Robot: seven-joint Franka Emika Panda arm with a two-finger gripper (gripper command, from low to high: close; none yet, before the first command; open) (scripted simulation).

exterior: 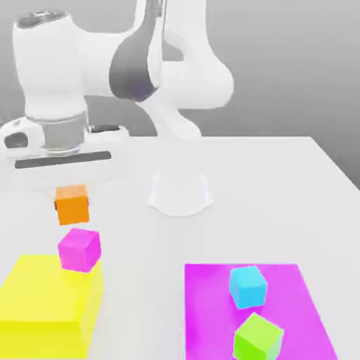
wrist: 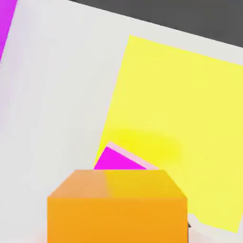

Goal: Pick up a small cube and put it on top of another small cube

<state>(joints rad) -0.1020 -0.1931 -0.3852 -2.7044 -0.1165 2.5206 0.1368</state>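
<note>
The claw is clamped on the orange cube, above the magenta cube at the yellow block's corner. The magenta cube looks turned against it; an off-centre release could tip either cube over that edge.

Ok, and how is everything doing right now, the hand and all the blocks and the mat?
Hand: closed on the orange cube.
Orange cube: held up in the air, above the pink cube.
Pink cube: on the yellow block, near its edge, nothing stacked on it.
Yellow block: holding up the pink cube.
Mat: lying flat, cubes on it.
Blue cube: on the mat.
Green cube: on the mat.
</note>
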